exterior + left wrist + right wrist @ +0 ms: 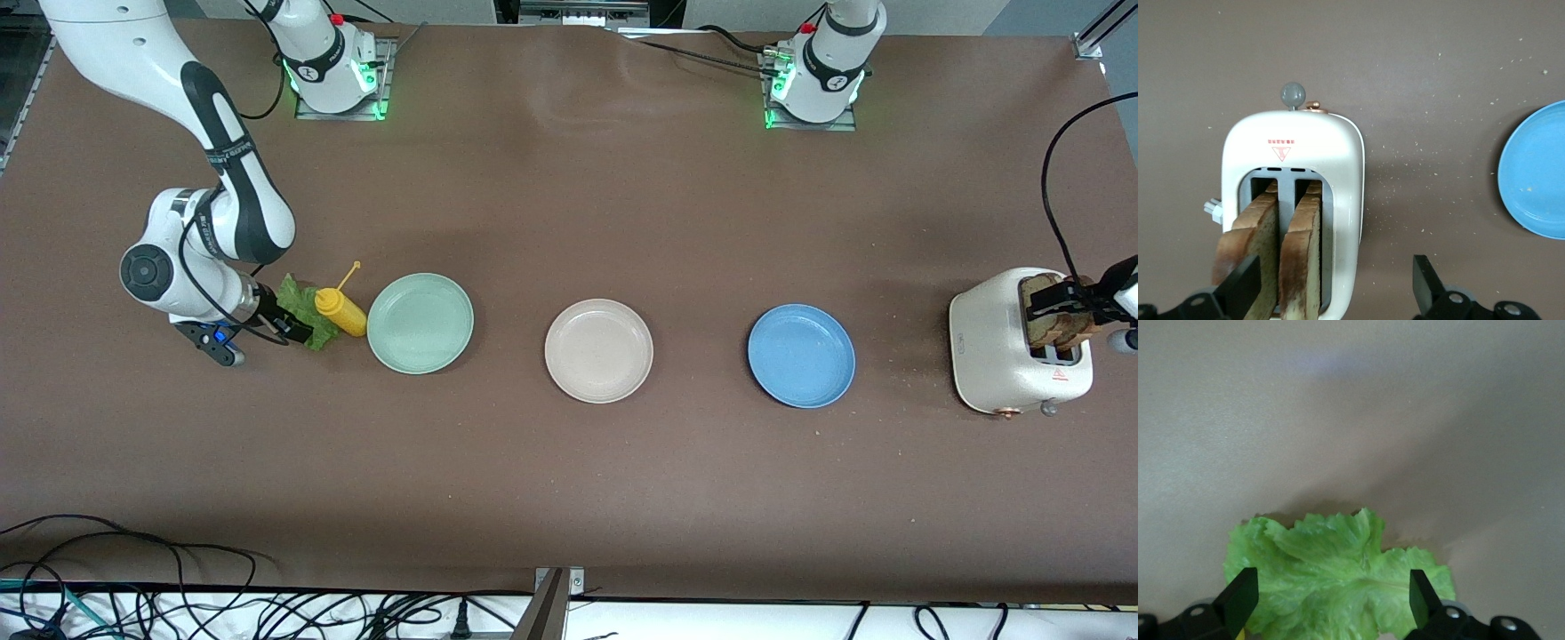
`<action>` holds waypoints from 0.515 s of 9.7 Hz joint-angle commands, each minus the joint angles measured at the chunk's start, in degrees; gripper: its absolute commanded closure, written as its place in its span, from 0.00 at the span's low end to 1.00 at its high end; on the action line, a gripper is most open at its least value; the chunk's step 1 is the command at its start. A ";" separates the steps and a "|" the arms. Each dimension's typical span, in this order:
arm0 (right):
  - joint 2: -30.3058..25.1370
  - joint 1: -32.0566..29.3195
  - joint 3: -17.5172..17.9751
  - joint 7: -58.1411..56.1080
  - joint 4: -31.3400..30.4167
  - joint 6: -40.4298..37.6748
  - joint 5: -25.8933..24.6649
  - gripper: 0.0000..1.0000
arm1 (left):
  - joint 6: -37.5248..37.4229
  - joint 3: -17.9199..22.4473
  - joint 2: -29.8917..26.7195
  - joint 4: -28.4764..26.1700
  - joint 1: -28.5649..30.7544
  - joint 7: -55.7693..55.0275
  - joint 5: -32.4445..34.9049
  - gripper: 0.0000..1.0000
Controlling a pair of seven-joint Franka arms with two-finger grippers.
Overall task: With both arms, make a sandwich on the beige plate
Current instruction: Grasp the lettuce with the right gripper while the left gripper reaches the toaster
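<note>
The round beige plate [598, 350] lies bare at the table's middle. Two tan bread slices [1062, 332] stand upright in the slots of a white toaster [1005, 356] at the left arm's end. My left gripper [1064, 300] hovers over them, open. In the left wrist view its jaws [1333, 285] straddle one slice [1301, 257] and the toaster's side wall [1345, 200]; one finger overlaps the other slice [1248, 233]. A ruffled green lettuce leaf [302, 307] lies at the right arm's end. My right gripper [284, 324] is low over it, open, its jaws [1331, 597] on either side of the leaf [1338, 580].
A yellow squeeze bottle [341, 311] lies beside the lettuce, next to a mint-green plate [420, 322]. A blue plate [801, 356] sits between the beige plate and the toaster, and shows as the blue plate [1538, 173] in the left wrist view. Crumbs dot the table around the toaster.
</note>
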 commanded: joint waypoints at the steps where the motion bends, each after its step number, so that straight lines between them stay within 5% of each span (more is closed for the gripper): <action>1: 0.44 0.15 0.11 2.26 -1.06 1.65 1.05 0.00 | 4.11 -0.53 -2.96 -6.04 1.36 1.04 1.39 0.00; 4: 1.06 0.15 0.63 3.05 -3.70 6.14 1.05 0.00 | 6.66 -0.62 -2.96 -8.42 2.58 1.74 1.39 0.00; 5: 1.06 0.15 0.63 2.97 -3.70 6.14 1.05 0.07 | 7.54 -0.62 -2.96 -8.95 2.94 2.88 1.31 0.00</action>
